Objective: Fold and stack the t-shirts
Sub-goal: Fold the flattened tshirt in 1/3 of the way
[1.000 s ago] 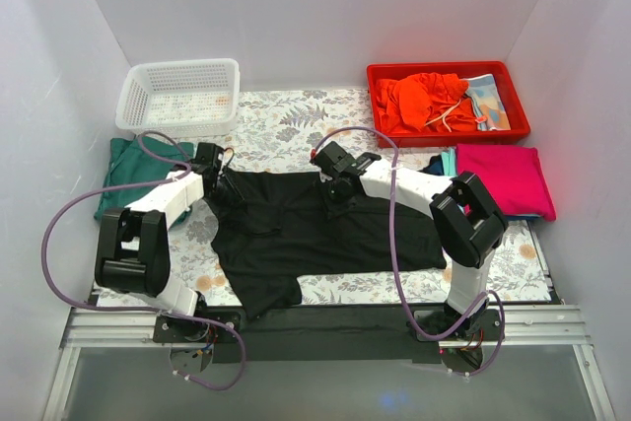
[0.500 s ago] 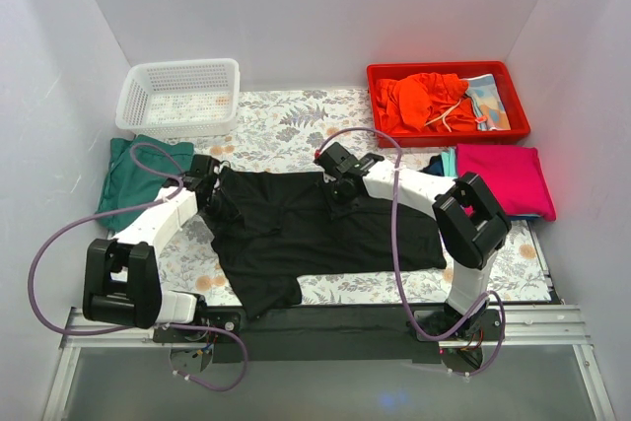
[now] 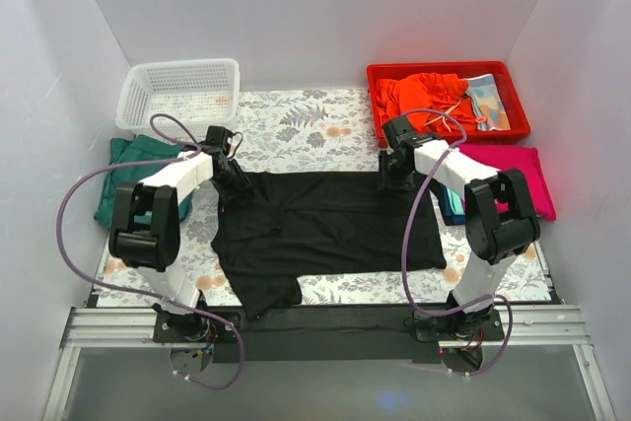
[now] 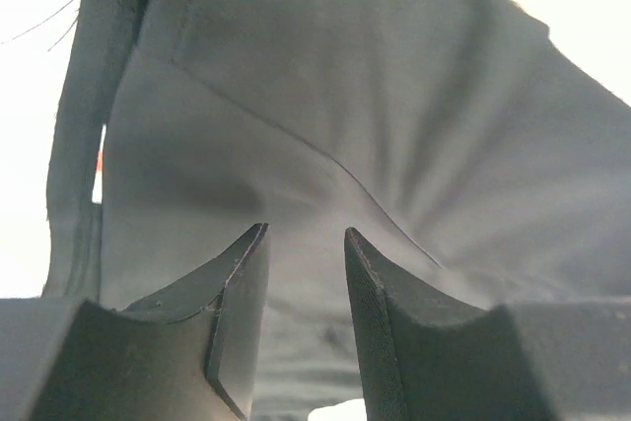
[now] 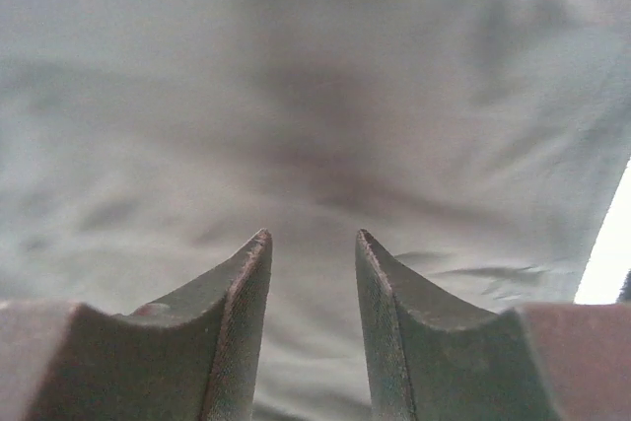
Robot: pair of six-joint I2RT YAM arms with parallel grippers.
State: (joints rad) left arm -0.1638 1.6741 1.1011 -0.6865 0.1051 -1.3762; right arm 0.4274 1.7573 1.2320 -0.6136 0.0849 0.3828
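One black t-shirt [image 3: 325,229]: mid-tabletop [image 3: 296,120], partly folded; its far side is folded in, near sleeve still out.
Magenta t-shirt [image 3: 508,179]: folded, topping a pile at right.
Dark-green t-shirt [image 3: 118,179]: folded, apart at left, unstacked.
Left claw [image 4: 306,232]: shirt's far-left corner, fingers parted; grip unclear.
Right claw [image 5: 314,234]: far-right corner, parted, holding nothing.

Top cam: fixed, high, behind arm bases [image 3: 197,327] at 6 o'clock, looks down twd 12, whole bench [image 3: 296,110] in view. L & R wrist cams: v. close, peer past own jaws onto black shirt [image 4: 394,125]. All 3 share shirt's 12 o'clock edge.
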